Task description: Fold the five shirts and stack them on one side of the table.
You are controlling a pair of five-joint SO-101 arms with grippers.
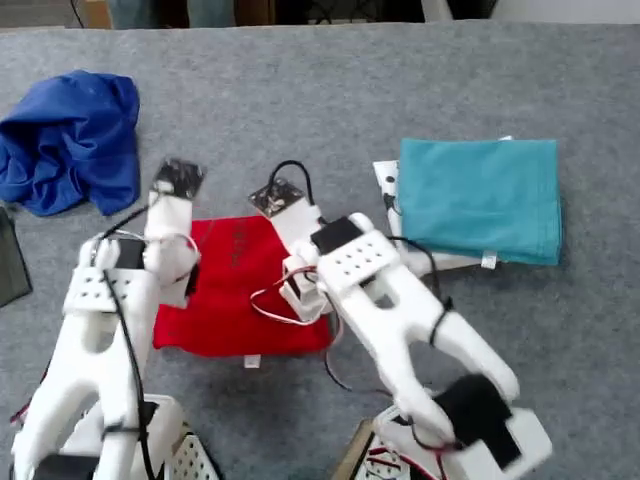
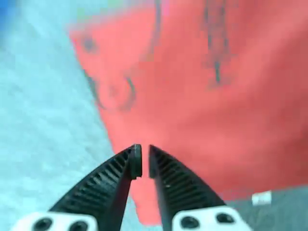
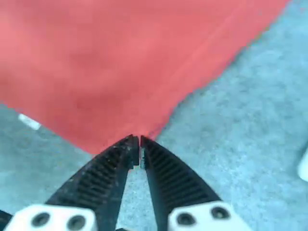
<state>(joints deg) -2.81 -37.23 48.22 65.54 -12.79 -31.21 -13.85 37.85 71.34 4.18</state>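
A folded red shirt (image 1: 240,290) lies flat in the middle of the grey table. My left gripper (image 1: 188,278) points down at its left edge. In the left wrist view its fingers (image 2: 126,166) are shut on nothing above the red shirt (image 2: 202,106) near that edge, with only a thin slit between the tips. My right gripper (image 1: 297,290) stands at the opposite edge. It (image 3: 139,153) is shut on nothing, above a corner of the red shirt (image 3: 110,62). A crumpled blue shirt (image 1: 70,140) lies at the back left. A folded teal shirt (image 1: 480,200) rests on a white one (image 1: 388,185) at the right.
The table (image 1: 300,90) is covered in grey felt, with bare felt along the back and the front right. A dark flat object (image 1: 10,265) sits at the left edge. Both arm bases and loose cables (image 1: 290,310) crowd the front.
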